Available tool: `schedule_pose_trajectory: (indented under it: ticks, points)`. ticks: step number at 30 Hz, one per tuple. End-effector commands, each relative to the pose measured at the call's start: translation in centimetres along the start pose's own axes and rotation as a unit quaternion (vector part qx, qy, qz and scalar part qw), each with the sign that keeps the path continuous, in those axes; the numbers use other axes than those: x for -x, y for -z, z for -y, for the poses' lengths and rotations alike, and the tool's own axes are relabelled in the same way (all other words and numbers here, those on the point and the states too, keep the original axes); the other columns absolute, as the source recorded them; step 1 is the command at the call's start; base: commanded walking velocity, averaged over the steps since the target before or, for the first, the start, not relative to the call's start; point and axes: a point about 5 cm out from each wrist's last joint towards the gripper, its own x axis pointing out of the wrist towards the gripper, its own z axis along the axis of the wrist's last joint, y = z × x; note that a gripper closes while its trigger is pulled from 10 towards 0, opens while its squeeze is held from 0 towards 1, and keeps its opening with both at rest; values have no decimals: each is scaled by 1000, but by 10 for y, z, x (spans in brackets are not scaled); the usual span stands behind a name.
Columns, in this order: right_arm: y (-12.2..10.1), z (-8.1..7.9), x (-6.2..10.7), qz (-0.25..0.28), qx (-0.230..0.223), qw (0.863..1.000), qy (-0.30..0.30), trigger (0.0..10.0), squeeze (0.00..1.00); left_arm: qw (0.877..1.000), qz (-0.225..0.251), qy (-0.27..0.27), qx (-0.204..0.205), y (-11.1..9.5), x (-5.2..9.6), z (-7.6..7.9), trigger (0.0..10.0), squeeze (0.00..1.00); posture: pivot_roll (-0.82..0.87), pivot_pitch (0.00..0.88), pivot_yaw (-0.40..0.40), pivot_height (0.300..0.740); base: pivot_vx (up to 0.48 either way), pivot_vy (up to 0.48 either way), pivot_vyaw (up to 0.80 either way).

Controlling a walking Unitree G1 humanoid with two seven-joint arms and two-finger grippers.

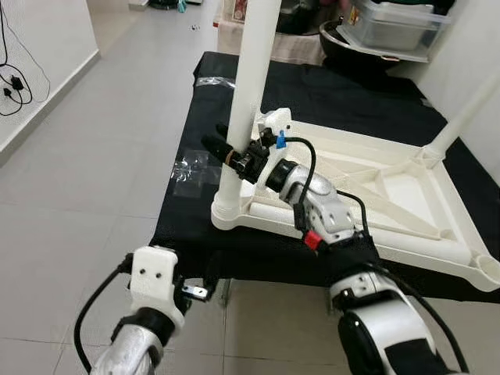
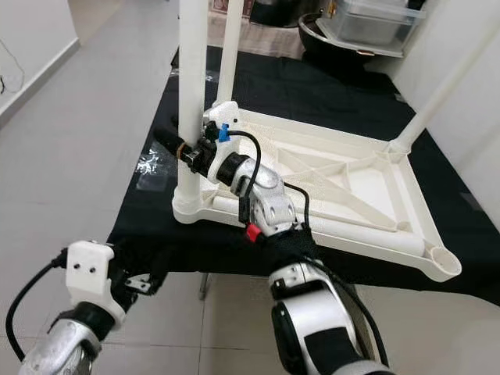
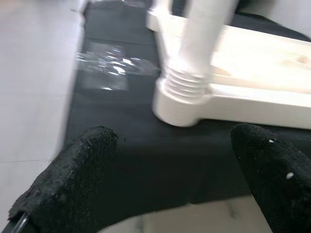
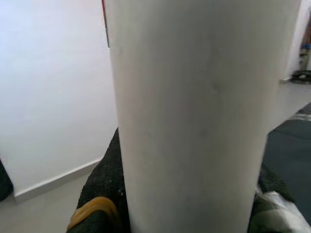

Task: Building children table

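Left eye view: at the lower left, the left hand [image 1: 187, 293] is held low, just off the near edge of the black-draped worktop [image 1: 187, 226], roughly level with its top. In the left wrist view its two black fingers [image 3: 73, 189] are spread wide with nothing between them, and the near-left corner socket of the children table is seen beyond the gap, well apart from the fingertips.

A patch of clear tape [image 1: 194, 168] is stuck to the black cover left of the table.

The white children table [image 1: 375, 195] lies upside down on the worktop, its ribbed underside facing up. A white leg [image 1: 248, 86] stands upright in the near-left corner socket [image 1: 226, 212]; threads are visible at its foot in the left wrist view. A second leg [image 2: 229, 51] stands at the far-left corner, and a third leg [image 1: 469, 109] rises at a slant from the far-right corner. The near-right corner socket [image 1: 486, 269] stands open.

The right hand [image 1: 226, 148] is reached across the table frame and is closed around the near-left leg, a little above the socket. In the right wrist view the leg [image 4: 194, 121] is seen pressed between the black fingers [image 4: 104, 189], one on either side.

Beyond the worktop, a dark basin [image 1: 367, 47] with a clear lidded box [image 1: 391, 23] is set on the far right.
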Motion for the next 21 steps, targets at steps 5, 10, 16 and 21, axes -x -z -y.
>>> schedule_pose_trajectory:
  ticks: [5,10,16,21]
  points:
    - [26,40,42,-55,43,957,282,0,0,1000,-15,-1,-6,7,-2,-2,10000,0,108,104,-150,740,0,0,0]
    - [28,41,49,-59,45,933,353,0,0,1000,-15,3,-7,7,-2,0,10000,0,108,101,-147,740,0,0,0]
    - [28,31,52,-60,32,879,472,0,0,1000,-17,13,-12,7,-2,3,10000,0,116,96,-148,740,0,0,0]
    - [28,26,53,-69,26,828,556,0,0,1000,-18,13,-14,8,-2,3,10000,0,114,94,-146,740,0,0,0]
